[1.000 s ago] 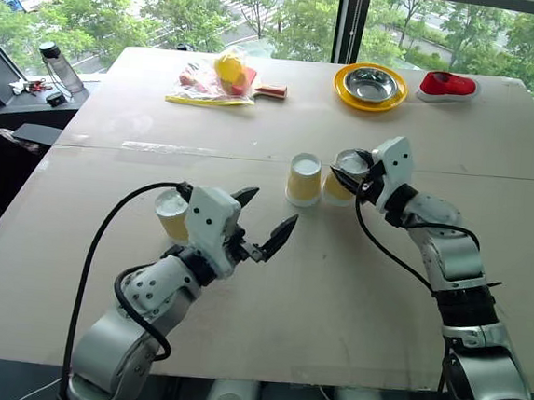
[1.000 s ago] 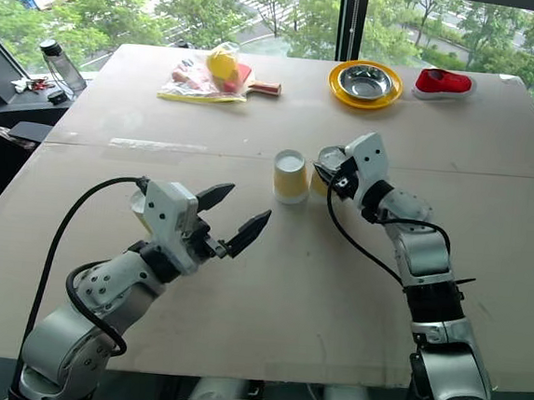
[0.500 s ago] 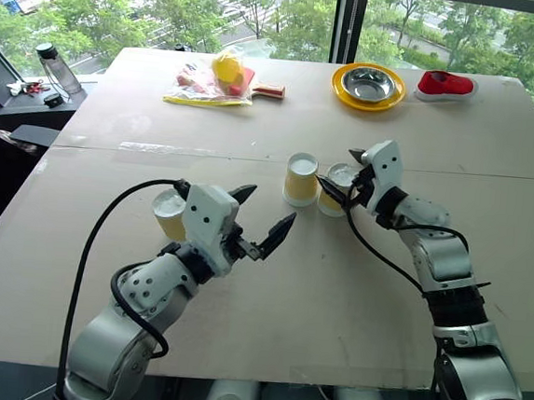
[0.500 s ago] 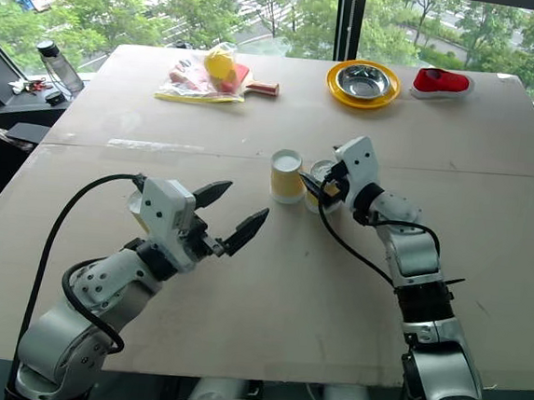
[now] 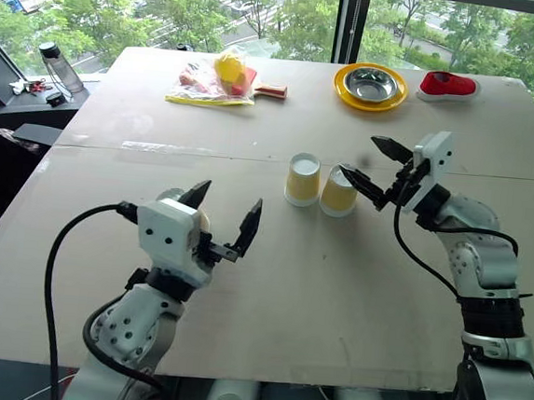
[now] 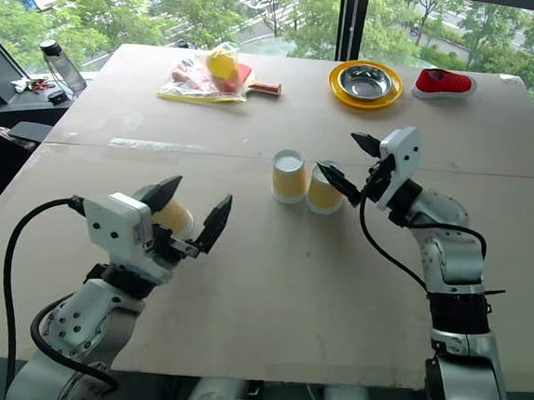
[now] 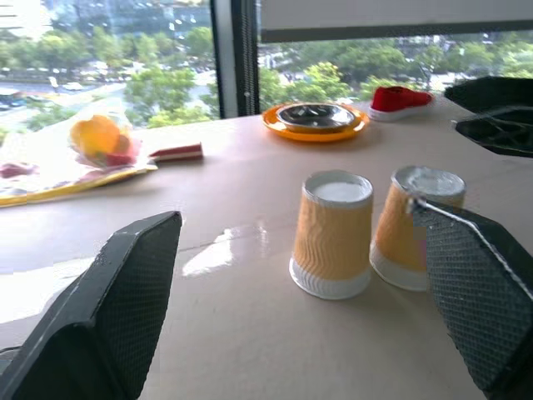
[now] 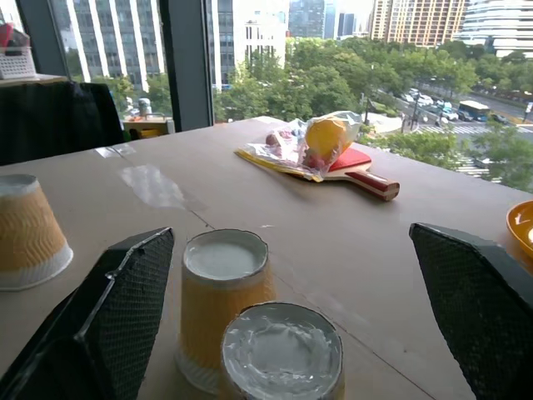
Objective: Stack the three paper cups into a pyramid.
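Observation:
Two of the paper cups stand upside down, side by side in the middle of the table: one [image 5: 303, 180] on the left, the other [image 5: 339, 192] touching or almost touching it on the right. The third paper cup [image 6: 174, 217] stands upside down nearer the left, mostly hidden behind my left gripper [image 5: 224, 210], which is open and empty. My right gripper [image 5: 368, 164] hangs open just to the right of the pair, holding nothing. The right wrist view looks down on the pair [image 8: 223, 300] between its fingers [image 8: 100, 333], with the third cup [image 8: 25, 232] further off.
At the far edge lie a yellow plate with a steel bowl [image 5: 371, 85], a red object [image 5: 448, 85] and a paddle under a bag of toy food [image 5: 223, 79]. A bottle [image 5: 59, 68] stands off the table's left corner.
My right gripper opened, left its cup standing beside the other one, and drew back to the right and up. My left gripper shifted left and tipped upward.

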Controlling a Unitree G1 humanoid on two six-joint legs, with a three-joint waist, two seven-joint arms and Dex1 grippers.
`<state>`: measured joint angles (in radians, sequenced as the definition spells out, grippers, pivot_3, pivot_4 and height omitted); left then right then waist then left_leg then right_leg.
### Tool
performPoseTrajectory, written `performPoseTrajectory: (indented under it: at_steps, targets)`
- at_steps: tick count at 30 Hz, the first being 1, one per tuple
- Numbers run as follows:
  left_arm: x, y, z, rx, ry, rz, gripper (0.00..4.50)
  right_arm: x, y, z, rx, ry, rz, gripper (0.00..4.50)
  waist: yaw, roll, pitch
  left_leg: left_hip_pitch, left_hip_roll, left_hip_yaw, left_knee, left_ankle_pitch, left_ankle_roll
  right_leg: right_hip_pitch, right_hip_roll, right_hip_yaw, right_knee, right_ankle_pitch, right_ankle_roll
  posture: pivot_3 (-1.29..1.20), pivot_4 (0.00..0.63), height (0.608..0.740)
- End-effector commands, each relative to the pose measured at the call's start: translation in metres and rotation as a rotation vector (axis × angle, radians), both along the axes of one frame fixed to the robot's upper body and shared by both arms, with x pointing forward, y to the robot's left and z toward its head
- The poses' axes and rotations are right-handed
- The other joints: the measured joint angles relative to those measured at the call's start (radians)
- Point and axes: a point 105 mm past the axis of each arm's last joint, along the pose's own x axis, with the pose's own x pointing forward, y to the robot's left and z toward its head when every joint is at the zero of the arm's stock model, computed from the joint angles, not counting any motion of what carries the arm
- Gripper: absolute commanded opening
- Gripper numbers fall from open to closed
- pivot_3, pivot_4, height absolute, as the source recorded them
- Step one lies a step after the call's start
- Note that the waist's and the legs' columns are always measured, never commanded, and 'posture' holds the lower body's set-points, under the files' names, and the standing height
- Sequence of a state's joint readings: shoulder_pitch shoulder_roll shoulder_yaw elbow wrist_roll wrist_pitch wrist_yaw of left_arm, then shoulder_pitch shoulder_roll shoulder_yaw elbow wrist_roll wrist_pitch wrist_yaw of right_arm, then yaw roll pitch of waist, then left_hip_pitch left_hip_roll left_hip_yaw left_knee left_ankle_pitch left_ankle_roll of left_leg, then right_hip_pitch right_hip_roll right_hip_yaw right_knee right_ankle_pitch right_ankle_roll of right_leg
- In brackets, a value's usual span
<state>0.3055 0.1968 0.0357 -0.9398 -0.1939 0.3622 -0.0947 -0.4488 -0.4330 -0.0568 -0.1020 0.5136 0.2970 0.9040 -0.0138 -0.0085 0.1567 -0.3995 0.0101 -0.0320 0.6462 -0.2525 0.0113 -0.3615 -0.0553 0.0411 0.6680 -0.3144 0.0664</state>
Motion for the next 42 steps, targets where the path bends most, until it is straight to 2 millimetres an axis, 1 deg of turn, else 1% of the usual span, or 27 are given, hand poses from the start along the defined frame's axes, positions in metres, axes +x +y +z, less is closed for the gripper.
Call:
performPoseTrajectory:
  at_steps: [1, 2, 5, 8, 13, 17, 20, 25, 32, 36, 40, 41, 42]
  targets:
    - [-0.003, 0.023, 0.001, -0.018, -0.010, 0.179, 4.50, -0.029, -0.002, 0.006, -0.031, -0.077, 0.154, 4.47, 0.000, -0.001, 0.000, 0.000, 0.000, -0.001, 0.000, 0.000, 0.000, 0.000, 0.000, 0.000, -0.001, 0.000, 0.000, 0.00, 0.150, 0.740]
    - [-0.003, 0.025, -0.002, -0.008, 0.002, 0.193, 4.50, -0.032, -0.004, 0.004, -0.035, -0.076, 0.165, 4.47, -0.001, -0.001, 0.000, 0.000, 0.000, -0.001, 0.000, 0.000, 0.000, 0.000, 0.000, 0.000, -0.001, 0.000, 0.000, 0.00, 0.150, 0.740]
    - [-0.003, 0.035, -0.011, -0.024, 0.039, 0.244, 4.50, -0.048, -0.009, -0.008, -0.070, -0.062, 0.238, 4.47, 0.001, -0.001, 0.000, 0.000, 0.000, 0.000, 0.000, 0.000, 0.000, 0.000, 0.001, 0.000, 0.000, 0.000, 0.000, 0.00, 0.150, 0.740]
    - [-0.004, 0.045, -0.019, -0.021, 0.069, 0.291, 4.50, -0.063, -0.013, -0.016, -0.080, -0.034, 0.295, 4.47, 0.001, -0.001, 0.001, 0.000, 0.000, -0.001, 0.000, 0.000, 0.001, 0.002, 0.001, -0.001, -0.003, 0.000, 0.000, 0.00, 0.150, 0.740]
    - [0.001, 0.057, -0.031, -0.048, 0.109, 0.329, 4.50, -0.076, -0.015, -0.023, -0.092, -0.004, 0.334, 4.47, 0.001, -0.002, 0.001, 0.000, 0.000, 0.000, 0.000, 0.000, 0.001, 0.002, 0.001, -0.001, -0.003, 0.000, 0.000, 0.00, 0.150, 0.740]
    - [0.014, 0.056, -0.041, -0.046, 0.131, 0.289, 4.50, -0.081, -0.013, -0.023, -0.067, 0.004, 0.334, 4.47, 0.003, -0.002, 0.001, 0.000, 0.000, -0.001, 0.001, 0.000, 0.001, 0.002, 0.001, -0.002, -0.003, 0.000, 0.000, 0.00, 0.150, 0.740]
    - [0.022, 0.053, -0.045, -0.046, 0.139, 0.252, 4.50, -0.085, -0.013, -0.024, -0.058, 0.007, 0.330, 4.47, 0.003, -0.003, 0.001, 0.000, 0.000, -0.001, 0.001, 0.000, 0.001, 0.003, 0.001, -0.002, -0.003, 0.000, 0.000, 0.00, 0.150, 0.740]
    - [0.029, 0.055, -0.051, -0.019, 0.152, 0.240, 4.50, -0.087, -0.013, -0.023, -0.046, 0.009, 0.318, 4.47, 0.003, -0.003, 0.001, 0.000, 0.000, -0.002, 0.001, 0.000, 0.001, 0.003, 0.001, -0.002, -0.003, 0.000, 0.000, 0.00, 0.150, 0.740]
    - [0.036, 0.064, -0.051, 0.003, 0.132, 0.254, 4.50, -0.087, -0.009, -0.021, -0.032, 0.007, 0.316, 4.47, 0.003, -0.003, 0.001, 0.000, 0.000, -0.002, 0.001, 0.000, 0.000, 0.003, 0.001, -0.002, -0.003, 0.000, 0.000, 0.00, 0.150, 0.740]
    - [0.038, 0.064, -0.049, 0.006, 0.117, 0.239, 4.50, -0.089, -0.006, -0.016, -0.012, 0.011, 0.335, 4.47, 0.003, -0.003, 0.001, 0.000, 0.000, -0.002, 0.001, 0.000, 0.001, 0.003, 0.001, -0.002, -0.003, 0.000, 0.000, 0.00, 0.150, 0.740]
    - [0.039, 0.063, -0.049, 0.001, 0.109, 0.226, 4.50, -0.090, -0.005, -0.018, -0.035, 0.013, 0.341, 4.47, 0.003, -0.003, 0.001, 0.000, 0.000, -0.002, 0.001, 0.000, 0.000, 0.003, 0.001, -0.002, -0.003, 0.000, 0.000, 0.00, 0.150, 0.740]
    - [0.039, 0.062, -0.049, 0.001, 0.108, 0.223, 3.97, -0.090, -0.005, -0.018, -0.036, 0.013, 0.342, 4.50, 0.003, -0.003, 0.001, 0.000, 0.000, -0.002, 0.001, 0.000, 0.000, 0.003, 0.001, -0.002, -0.003, 0.000, 0.000, 0.00, 0.150, 0.740]
    - [0.039, 0.062, -0.049, 0.002, 0.108, 0.223, 3.65, -0.090, -0.005, -0.018, -0.035, 0.015, 0.342, 4.50, 0.003, -0.003, 0.001, 0.000, 0.000, -0.002, 0.001, 0.000, 0.000, 0.003, 0.001, -0.002, -0.003, 0.000, 0.000, 0.00, 0.150, 0.740]
